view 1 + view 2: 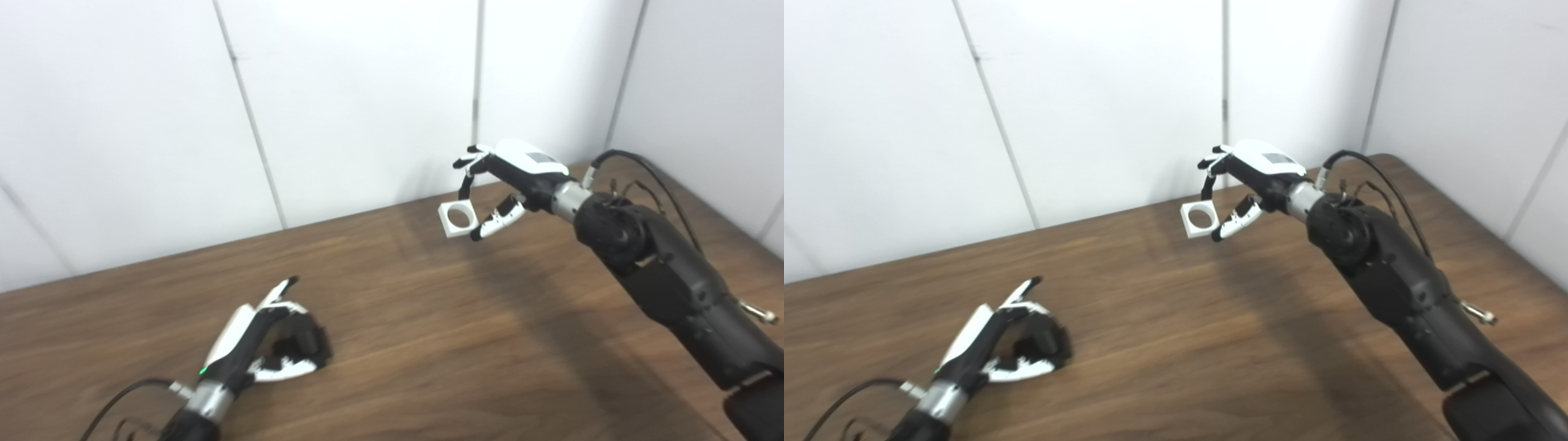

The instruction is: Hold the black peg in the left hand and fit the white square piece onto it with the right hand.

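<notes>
My right hand (505,177) is raised above the far side of the brown table (429,318) and is shut on the white square piece (457,220), which has a round hole through it; the same piece shows in the right eye view (1198,219), pinched at its edge between fingers and thumb. My left hand (269,337) rests low on the table at the near left, its fingers curled around a black object (306,343) that looks like the black peg; one finger points away. The peg is mostly hidden by the fingers. The two hands are far apart.
White wall panels (343,104) rise right behind the table's far edge and along its right side. A black cable (637,162) loops over my right forearm. Bare wood lies between the two hands.
</notes>
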You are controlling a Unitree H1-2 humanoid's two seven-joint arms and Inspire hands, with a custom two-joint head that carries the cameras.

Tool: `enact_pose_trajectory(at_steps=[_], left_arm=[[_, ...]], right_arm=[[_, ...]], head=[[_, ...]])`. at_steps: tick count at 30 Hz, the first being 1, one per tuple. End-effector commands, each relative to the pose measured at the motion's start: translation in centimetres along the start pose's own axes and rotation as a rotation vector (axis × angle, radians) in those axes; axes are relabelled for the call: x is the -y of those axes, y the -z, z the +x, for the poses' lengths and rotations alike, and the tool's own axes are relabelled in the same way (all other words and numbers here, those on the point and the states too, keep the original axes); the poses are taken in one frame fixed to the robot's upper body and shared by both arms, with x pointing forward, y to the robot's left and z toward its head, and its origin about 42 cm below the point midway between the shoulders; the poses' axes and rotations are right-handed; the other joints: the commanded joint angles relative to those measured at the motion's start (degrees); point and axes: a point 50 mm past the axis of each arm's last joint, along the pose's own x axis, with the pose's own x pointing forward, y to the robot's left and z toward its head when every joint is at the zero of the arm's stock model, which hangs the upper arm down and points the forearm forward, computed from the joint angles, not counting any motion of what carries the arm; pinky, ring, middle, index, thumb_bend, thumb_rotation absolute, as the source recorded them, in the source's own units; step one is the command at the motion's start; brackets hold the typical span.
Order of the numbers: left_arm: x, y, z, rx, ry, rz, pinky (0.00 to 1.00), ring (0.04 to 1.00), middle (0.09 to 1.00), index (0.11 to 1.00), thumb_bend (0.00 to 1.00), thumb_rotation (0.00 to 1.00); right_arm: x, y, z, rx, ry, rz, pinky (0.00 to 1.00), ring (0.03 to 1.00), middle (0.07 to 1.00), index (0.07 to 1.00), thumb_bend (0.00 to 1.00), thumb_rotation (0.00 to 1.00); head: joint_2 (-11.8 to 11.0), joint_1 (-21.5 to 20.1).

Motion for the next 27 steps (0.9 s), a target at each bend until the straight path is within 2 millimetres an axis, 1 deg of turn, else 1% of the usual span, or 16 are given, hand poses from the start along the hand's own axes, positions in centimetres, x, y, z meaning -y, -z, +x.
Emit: enact_pose_trajectory(at_steps=[1, 3, 8, 9, 12, 14, 19, 21, 27], left_arm=[[0.4, 0.2, 0.1, -0.039, 0.042, 0.041, 0.98, 1.0, 1.0, 0.493, 0.52, 0.07], [0.6, 0.1, 0.2, -0.045, 0.041, 0.035, 0.99, 1.0, 1.0, 0.493, 0.52, 0.07], [1.1, -0.3, 0.5, -0.049, 0.038, 0.027, 1.0, 1.0, 1.0, 0.493, 0.52, 0.07], [1.2, -0.3, 0.6, -0.049, 0.038, 0.027, 1.0, 1.0, 1.0, 0.493, 0.52, 0.07], [1.4, -0.5, 0.8, -0.046, 0.035, 0.032, 1.0, 1.0, 1.0, 0.493, 0.52, 0.07], [1.6, -0.6, 0.9, -0.048, 0.034, 0.035, 1.0, 1.0, 1.0, 0.493, 0.52, 0.07], [2.1, -0.8, 1.3, -0.048, 0.034, 0.042, 1.0, 1.0, 1.0, 0.493, 0.52, 0.07], [2.3, -0.9, 1.4, -0.043, 0.031, 0.042, 1.0, 1.0, 1.0, 0.493, 0.52, 0.07], [2.5, -1.1, 1.6, -0.045, 0.035, 0.035, 1.0, 1.0, 1.0, 0.493, 0.52, 0.07]], right_arm=[[2.4, -2.0, 0.4, 0.1, 0.059, -0.02, 0.97, 0.986, 0.868, 0.482, 0.52, 0.14], [2.1, -3.2, 0.5, 0.145, 0.051, -0.01, 0.97, 0.99, 0.868, 0.482, 0.52, 0.14], [1.4, -5.3, 0.5, 0.206, 0.022, 0.016, 0.98, 0.999, 0.872, 0.483, 0.52, 0.14], [1.3, -5.7, 0.5, 0.216, 0.017, 0.018, 0.98, 0.999, 0.873, 0.483, 0.52, 0.14], [1.0, -6.4, 0.6, 0.25, 0.008, 0.016, 0.97, 0.991, 0.87, 0.483, 0.52, 0.14], [0.6, -6.8, 0.8, 0.272, 0.006, 0.03, 0.95, 0.986, 0.867, 0.482, 0.52, 0.14], [-0.5, -7.7, 1.4, 0.311, -0.013, 0.06, 0.92, 0.977, 0.867, 0.481, 0.52, 0.14], [-1.2, -8.3, 1.6, 0.323, -0.028, 0.078, 0.95, 0.978, 0.864, 0.481, 0.52, 0.14], [-2.5, -9.7, 2.3, 0.331, -0.062, 0.091, 0.96, 0.988, 0.87, 0.482, 0.52, 0.14]], head=[[0.3, 1.1], [0.5, 2.9], [0.8, 6.7], [0.8, 6.9], [1.0, 9.5], [1.0, 10.5], [1.1, 12.0], [1.1, 12.3], [1.0, 13.0]])
